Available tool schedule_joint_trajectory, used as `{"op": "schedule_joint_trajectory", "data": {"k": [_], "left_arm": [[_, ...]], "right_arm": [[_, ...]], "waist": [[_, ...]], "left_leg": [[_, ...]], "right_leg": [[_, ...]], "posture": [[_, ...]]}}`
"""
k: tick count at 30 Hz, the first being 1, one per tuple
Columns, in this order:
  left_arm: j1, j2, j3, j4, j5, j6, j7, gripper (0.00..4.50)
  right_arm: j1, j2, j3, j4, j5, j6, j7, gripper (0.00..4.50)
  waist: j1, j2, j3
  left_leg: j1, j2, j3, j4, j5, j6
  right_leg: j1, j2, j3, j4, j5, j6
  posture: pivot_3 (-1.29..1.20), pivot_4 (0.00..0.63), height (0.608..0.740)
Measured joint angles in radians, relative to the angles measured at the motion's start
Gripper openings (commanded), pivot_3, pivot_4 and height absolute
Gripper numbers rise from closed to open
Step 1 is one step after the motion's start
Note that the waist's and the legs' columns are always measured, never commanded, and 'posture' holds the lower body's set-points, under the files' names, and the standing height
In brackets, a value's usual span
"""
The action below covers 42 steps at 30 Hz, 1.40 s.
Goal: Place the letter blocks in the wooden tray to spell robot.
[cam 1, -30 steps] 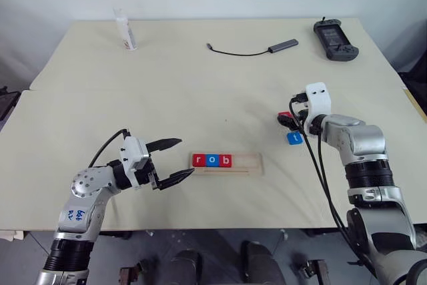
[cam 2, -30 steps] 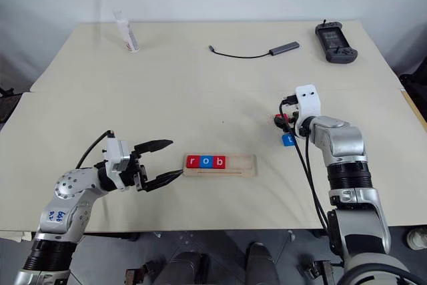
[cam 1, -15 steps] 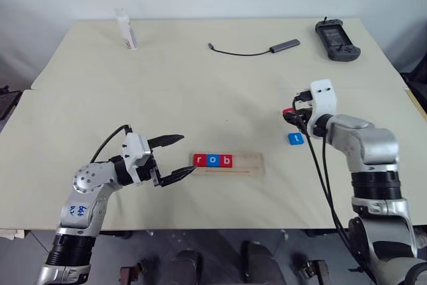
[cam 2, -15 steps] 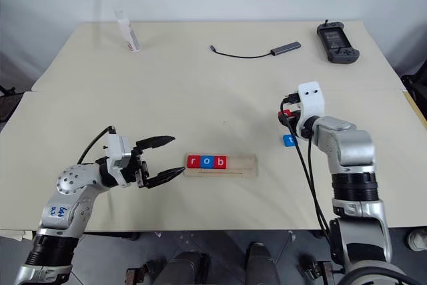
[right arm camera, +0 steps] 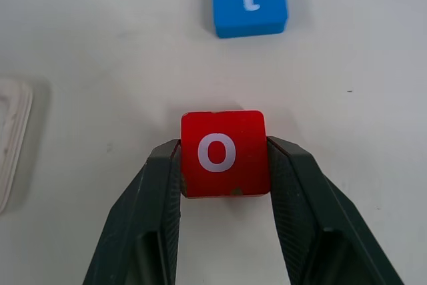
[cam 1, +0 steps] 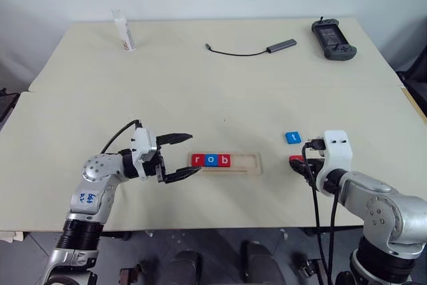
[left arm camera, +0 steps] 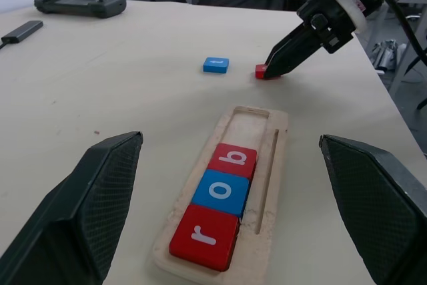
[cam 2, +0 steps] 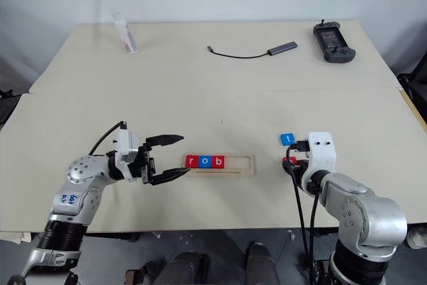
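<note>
- Wooden tray [cam 1: 225,162]: you have it lying on the surface [cam 1: 200,85] with its long axis running left to right across the robot's front. Three tiles fill its left end, reading r, o, b: red r tile [left arm camera: 204,233], blue o tile [left arm camera: 221,191], red b tile [left arm camera: 233,159]. The right part of the recess stands vacant, the first free slot just beside the b.
- Red o tile [right arm camera: 224,153]: you hold it in the right gripper [right arm camera: 224,165], jaws closed on its two opposite sides, letter facing up. It sits low over the surface, well to the right of the tray's right end. Whether it touches the surface, I cannot tell.
- Blue t tile [cam 1: 292,137]: loose on the surface, just beyond the held red tile, apart from it and from the tray.
- Left gripper [cam 1: 181,157]: jaws spread wide and holding nothing, pointing level toward the tray's left end, just beside it but not touching.
- Deciding relation: the free slot lies to the left of your right jaws, along the tray's long axis. The right arm carries the tile and is the one to travel; the left is nearer the filled end and is placed to steady the tray, in my judgement.
- Progress, as judged: three of five letters set; fourth in hand; fifth waiting.
- Other items on the far part of the surface: cable with adapter [cam 1: 257,49], black handheld controller [cam 1: 333,38], small white tube [cam 1: 124,32].
</note>
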Motion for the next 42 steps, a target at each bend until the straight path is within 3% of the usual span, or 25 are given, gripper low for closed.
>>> {"op": "schedule_joint_trajectory", "data": {"k": [3,7,10,12,15,18,21,24,27,36,39,42], "left_arm": [[0.002,0.007,-0.017,-0.005,-0.002,0.018,-0.027,4.50],[0.008,0.024,-0.018,-0.012,-0.002,0.038,-0.054,4.50],[0.013,0.043,-0.016,-0.014,-0.005,0.049,-0.070,4.50],[0.022,0.053,-0.012,-0.015,-0.007,0.054,-0.079,4.50],[0.031,0.054,-0.010,-0.015,-0.007,0.054,-0.088,4.50],[0.032,0.045,-0.010,-0.020,-0.007,0.054,-0.078,4.50],[0.038,0.043,-0.010,-0.029,-0.007,0.054,-0.066,4.50],[0.054,0.046,-0.006,-0.051,-0.007,0.054,-0.058,4.50],[0.077,0.052,0.000,-0.069,-0.006,0.054,-0.050,4.50],[0.117,0.057,-0.001,-0.124,-0.004,0.057,-0.035,4.50],[0.122,0.057,-0.001,-0.133,-0.004,0.057,-0.022,4.50],[0.128,0.057,0.000,-0.134,-0.004,0.057,-0.011,4.50]], "right_arm": [[0.013,0.043,0.015,-0.011,-0.018,-0.032,-0.022,2.48],[0.018,0.006,0.033,-0.011,0.018,-0.070,0.038,3.78],[0.021,-0.155,-0.001,-0.010,0.090,-0.078,0.165,3.78],[0.049,-0.344,-0.008,0.041,0.119,-0.173,0.283,3.78],[0.072,-0.491,-0.003,0.141,0.124,-0.335,0.419,3.78],[0.072,-0.666,0.096,0.327,0.114,-0.666,0.713,3.78],[0.065,-0.749,0.220,0.482,0.055,-0.989,0.950,3.78],[0.004,-0.751,0.368,0.679,-0.042,-1.275,1.096,3.78],[-0.100,-0.728,0.441,0.842,-0.102,-1.426,1.160,3.78],[-0.266,-0.653,0.522,1.101,-0.176,-1.621,1.222,3.78],[-0.290,-0.651,0.537,1.140,-0.184,-1.641,1.247,3.19],[-0.305,-0.651,0.552,1.167,-0.187,-1.672,1.276,2.27]], "waist": [[-0.001,0.000,0.000],[0.000,0.000,0.000],[0.003,0.000,0.000],[0.006,0.000,0.000],[0.005,0.000,0.000],[-0.002,0.000,0.000],[-0.001,-0.001,0.000],[-0.002,-0.001,0.001],[-0.002,0.000,0.001],[0.003,0.000,0.001],[0.003,0.000,0.001],[0.003,0.000,0.001]], "left_leg": [[0.000,0.000,0.000,0.000,0.000,0.000],[0.000,0.000,0.000,0.000,0.000,0.000],[-0.001,-0.001,0.000,0.000,0.000,0.001],[-0.001,-0.002,-0.001,0.000,-0.001,0.002],[0.000,-0.001,0.000,0.000,-0.001,0.002],[0.001,0.000,0.003,0.000,-0.001,0.002],[0.001,0.001,0.003,0.000,-0.001,0.002],[0.001,0.000,0.003,0.001,-0.001,0.002],[0.001,0.001,0.003,0.001,-0.001,0.002],[0.000,0.000,0.001,0.002,-0.001,0.001],[0.000,0.001,0.001,0.002,-0.001,0.001],[0.000,0.001,0.001,0.002,-0.001,0.001]], "right_leg": [[0.000,0.000,0.000,0.000,0.000,0.000],[0.000,0.000,0.000,0.000,0.000,0.000],[0.001,-0.001,0.000,-0.001,0.000,0.000],[0.002,-0.001,-0.001,-0.003,0.000,0.000],[0.002,-0.001,-0.001,-0.003,0.000,0.000],[0.002,0.000,0.000,-0.003,0.000,0.000],[0.002,0.001,-0.001,-0.003,0.000,0.000],[0.002,-0.001,-0.001,-0.003,0.000,0.001],[0.002,0.000,-0.001,-0.006,0.000,0.001],[0.002,-0.001,-0.002,-0.007,0.000,0.001],[0.002,-0.001,-0.002,-0.007,0.000,0.001],[0.003,-0.001,-0.002,-0.007,0.000,0.001]], "posture": [[0.00,0.150,0.740],[0.00,0.150,0.740],[0.00,0.150,0.740],[0.00,0.150,0.740],[0.00,0.150,0.740],[0.00,0.150,0.740],[0.00,0.150,0.740],[0.00,0.150,0.740],[0.00,0.150,0.740],[0.00,0.150,0.740],[0.00,0.150,0.740],[0.00,0.150,0.740]]}}
